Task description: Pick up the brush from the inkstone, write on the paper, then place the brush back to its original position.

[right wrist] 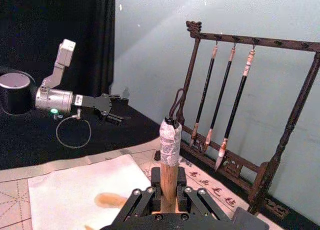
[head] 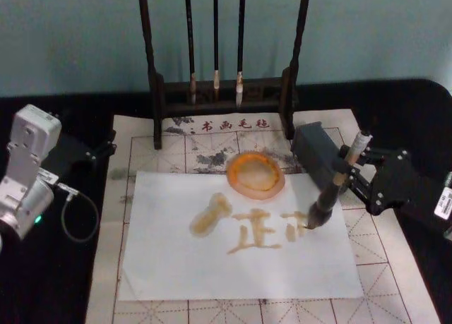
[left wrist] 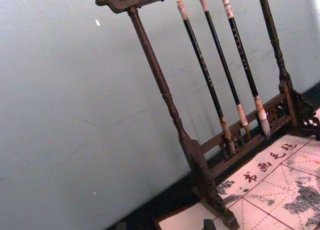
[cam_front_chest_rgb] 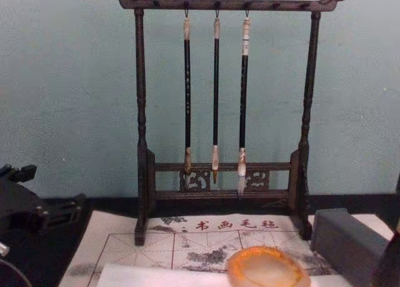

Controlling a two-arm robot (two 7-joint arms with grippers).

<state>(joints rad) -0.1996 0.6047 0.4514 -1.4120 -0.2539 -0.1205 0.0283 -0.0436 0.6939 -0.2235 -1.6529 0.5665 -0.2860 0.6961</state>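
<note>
Head view: the right gripper (head: pixel 344 170) is closed around the tan handle of the brush (head: pixel 332 190), which leans with its dark bristle head down on the paper (head: pixel 212 274), near the sheet's right edge. Amber strokes (head: pixel 254 239) are already on the sheet: a blob to the left, one finished character in the middle, and a smaller mark just under the bristles. The inkstone (head: pixel 256 174) sits at the far edge of the paper with nothing resting on it. The left gripper (head: pixel 106 147) is parked far to the left over the dark table; it is open.

Left wrist view: it faces the brush rack (left wrist: pixel 159 79) with three thin brushes (left wrist: pixel 223 64) hanging, and a corner of the mat (left wrist: pixel 280 190).

Right wrist view: the two fingers press on both sides of the wooden handle, and the white end stands up above them.

Chest view: the inkstone is low in front, with a grey block (cam_front_chest_rgb: pixel 347 240) to its right.

I judge that the pick-up is done and the writing is well along. What is left is to finish the mark, lift the brush and lay it back on the inkstone.
</note>
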